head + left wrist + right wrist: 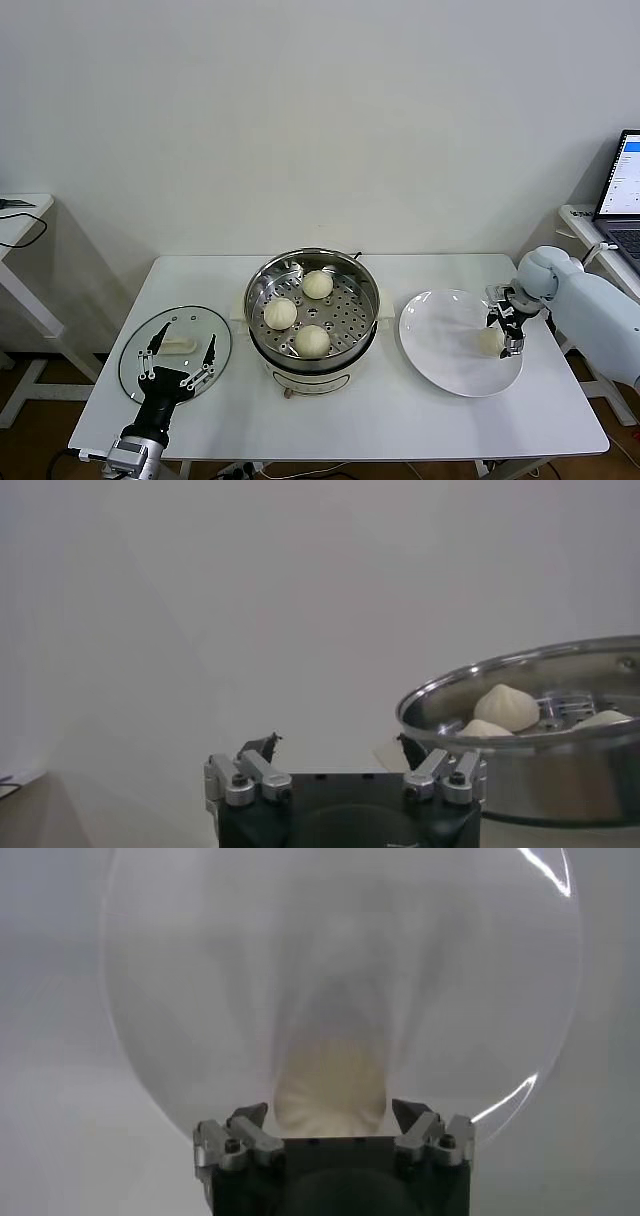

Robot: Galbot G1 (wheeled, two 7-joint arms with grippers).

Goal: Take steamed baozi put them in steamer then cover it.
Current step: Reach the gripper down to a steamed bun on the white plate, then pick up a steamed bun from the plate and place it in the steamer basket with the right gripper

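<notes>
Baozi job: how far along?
Done: three baozi sit in the steamer. In hand: the right end effector brackets the last baozi on the white plate. Left: move it over, then fit the cover, lying under the open left end effector.

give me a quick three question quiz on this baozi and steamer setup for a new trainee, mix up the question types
1. How many baozi lie in the steamer?
2. True or false: the cover sits on the steamer.
3. Which gripper is at the last baozi on the white plate? A) left gripper B) right gripper C) neither

Key
1. Three, on the perforated tray.
2. False. It lies on the table, on the robot's left of the steamer, with the open left gripper over it.
3. B. Its fingers stand on either side of the baozi; the views do not show whether it is gripped.
</notes>
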